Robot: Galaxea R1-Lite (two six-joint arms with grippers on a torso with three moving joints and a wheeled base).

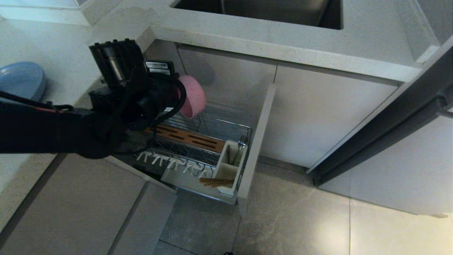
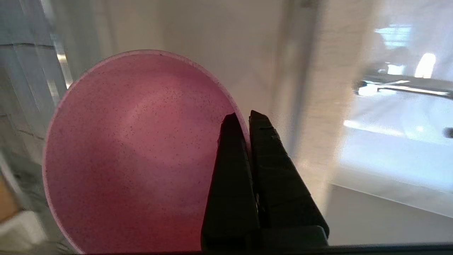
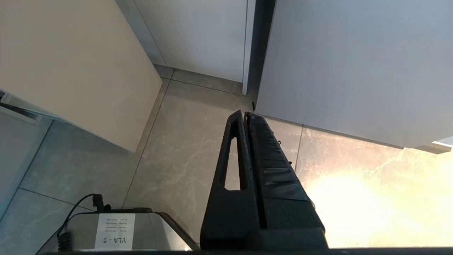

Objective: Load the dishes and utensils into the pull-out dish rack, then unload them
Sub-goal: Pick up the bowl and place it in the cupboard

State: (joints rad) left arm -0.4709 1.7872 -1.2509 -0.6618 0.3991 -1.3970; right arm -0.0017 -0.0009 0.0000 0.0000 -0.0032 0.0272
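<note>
Left gripper (image 2: 244, 120) clamps the pink bowl's (image 2: 134, 156) rim.
Only the head view shows chopsticks (image 1: 216, 182) in the rack (image 1: 198, 141), lower centre; the right gripper (image 3: 245, 115), fingers together, hangs over floor.

The left arm (image 1: 53, 131) is matte black, draped with looping black cables (image 1: 170, 106) and a white label (image 1: 158, 65).

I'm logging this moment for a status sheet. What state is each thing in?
Dish rack: pulled out.
Pink bowl: tipped on edge, held above the rack.
Left end effector: shut on the bowl's rim.
Right end effector: shut, empty.
Blue plate: on the counter.
Chopsticks: in the rack.
</note>
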